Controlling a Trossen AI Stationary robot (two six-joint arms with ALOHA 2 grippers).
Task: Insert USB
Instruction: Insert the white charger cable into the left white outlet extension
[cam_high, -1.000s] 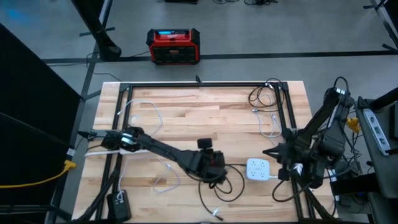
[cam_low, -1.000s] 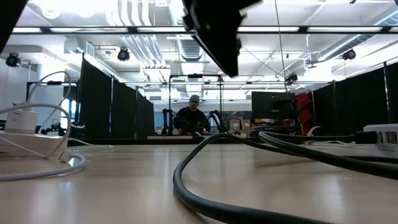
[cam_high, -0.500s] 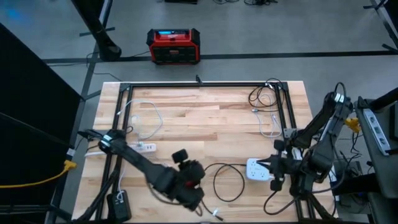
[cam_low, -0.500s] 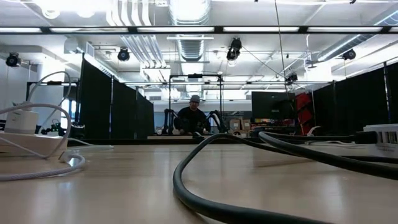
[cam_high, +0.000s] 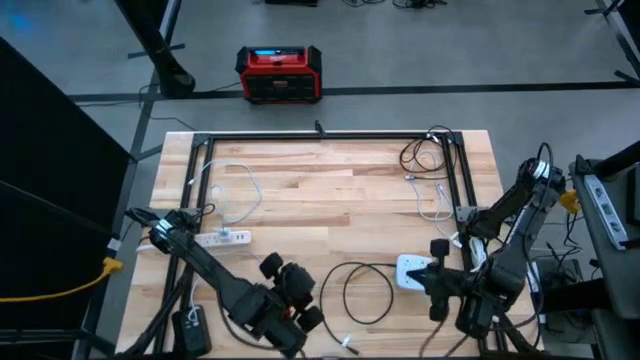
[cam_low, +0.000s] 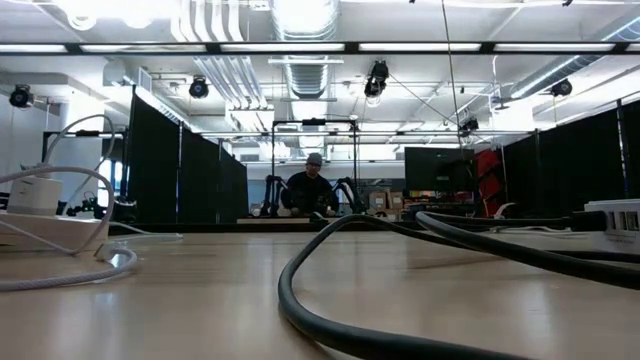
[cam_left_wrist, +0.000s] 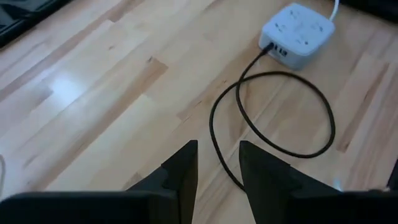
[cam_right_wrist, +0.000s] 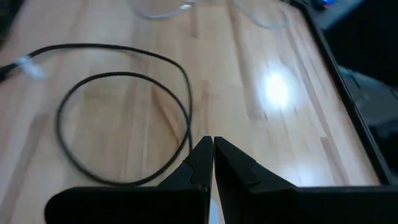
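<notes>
Pale butcher-block wood makes up the surface (cam_high: 330, 190), and only the high view takes in all of it: the white USB hub (cam_high: 415, 271) sits near the right front, with a black cable (cam_high: 362, 293) looping off its left side, plugged into the hub's side as the left wrist view shows. The left pincer (cam_high: 290, 300) hangs over the front edge, well left of the hub; its own wrist view shows the fingers (cam_left_wrist: 184, 171) slightly apart with nothing between them, the hub (cam_left_wrist: 297, 34) far ahead. The right pincer (cam_high: 440, 285) sits just at the hub's front; its wrist view shows the fingers (cam_right_wrist: 202, 163) pressed together, empty, above the cable loop (cam_right_wrist: 121, 124), with the hub itself almost wholly hidden beneath them. A white power strip (cam_high: 222, 238) and thin white wires (cam_high: 235, 185) lie toward the left, seen also in the low view. The low view catches neither arm, but does show the thick cable (cam_low: 330, 290) close up and a seated person (cam_low: 312, 190) in the room behind.
</notes>
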